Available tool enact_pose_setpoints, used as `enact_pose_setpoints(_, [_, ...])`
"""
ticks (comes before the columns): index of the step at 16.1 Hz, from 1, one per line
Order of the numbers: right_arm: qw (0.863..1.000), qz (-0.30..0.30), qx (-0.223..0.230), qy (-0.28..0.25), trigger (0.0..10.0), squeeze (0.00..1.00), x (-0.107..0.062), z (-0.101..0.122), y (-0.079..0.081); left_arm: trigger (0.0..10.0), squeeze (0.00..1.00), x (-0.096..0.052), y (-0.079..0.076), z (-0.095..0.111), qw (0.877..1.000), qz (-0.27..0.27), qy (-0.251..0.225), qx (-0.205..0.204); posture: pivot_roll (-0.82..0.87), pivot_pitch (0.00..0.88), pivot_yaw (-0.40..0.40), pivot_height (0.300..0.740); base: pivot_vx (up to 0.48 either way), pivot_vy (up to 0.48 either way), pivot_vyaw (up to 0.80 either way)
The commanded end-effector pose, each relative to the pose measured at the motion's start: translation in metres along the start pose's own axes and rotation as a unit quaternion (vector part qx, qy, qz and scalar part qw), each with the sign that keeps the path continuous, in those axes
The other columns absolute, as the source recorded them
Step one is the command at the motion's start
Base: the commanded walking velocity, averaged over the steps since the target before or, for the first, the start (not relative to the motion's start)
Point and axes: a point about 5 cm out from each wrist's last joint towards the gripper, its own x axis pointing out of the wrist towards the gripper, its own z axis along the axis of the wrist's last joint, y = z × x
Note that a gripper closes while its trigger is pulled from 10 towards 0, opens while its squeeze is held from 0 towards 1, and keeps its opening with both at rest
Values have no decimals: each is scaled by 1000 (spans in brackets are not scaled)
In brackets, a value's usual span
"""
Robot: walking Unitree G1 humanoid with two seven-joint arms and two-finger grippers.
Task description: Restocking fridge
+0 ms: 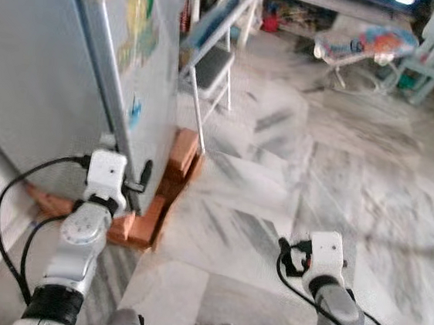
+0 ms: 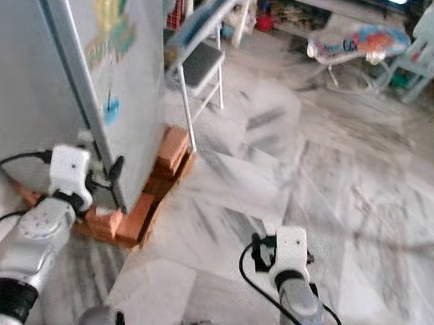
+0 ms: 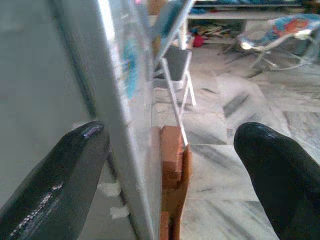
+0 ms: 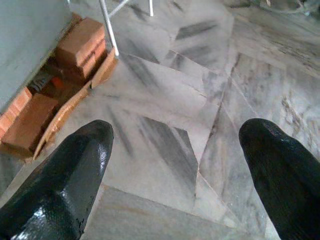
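we see the grey fridge at the upper left, its top cut off, sitting on bricks. our left gripper is wide open around its door edge. our right gripper hangs open over blurry floor.

The fridge is cut off by the top and left edges of both eye views, so its full height is unseen. The stickers on its door are too blurred to read. The bricks run under the fridge and are partly hidden by it. The clutter at the far wall is smeared beyond telling apart. The left pincer straddles the door's edge in its wrist view, its fingers cut off by the frame. The right pincer shows the same cropping.
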Motion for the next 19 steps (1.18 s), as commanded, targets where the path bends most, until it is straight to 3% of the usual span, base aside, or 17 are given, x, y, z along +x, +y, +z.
enact_pose_setpoints(1, [999, -12, 9, -32, 10000, 0, 2, 15, -4, 10000, 0, -10, 3, -8, 1000, 12, 6, -14, 105, 119, -72, 740, 0, 0, 0])
enact_pose_setpoints(5, [995, -18, 34, -95, 10000, 0, 6, 40, -1, 10000, 0, -38, -14, -17, 999, 12, 4, -30, 111, 118, -78, 740, 0, 0, 0])
enact_pose_setpoints(8, [995, -15, 50, -91, 10000, 0, 2, 38, 4, 10000, 0, -54, -16, -21, 999, 19, 12, -36, 115, 122, -73, 740, 0, 0, 0])
enact_pose_setpoints(19, [995, -17, 48, -87, 10000, 0, 2, 36, 5, 10000, 0, -56, -16, -22, 999, 19, 15, -36, 115, 122, -73, 740, 0, 0, 0])
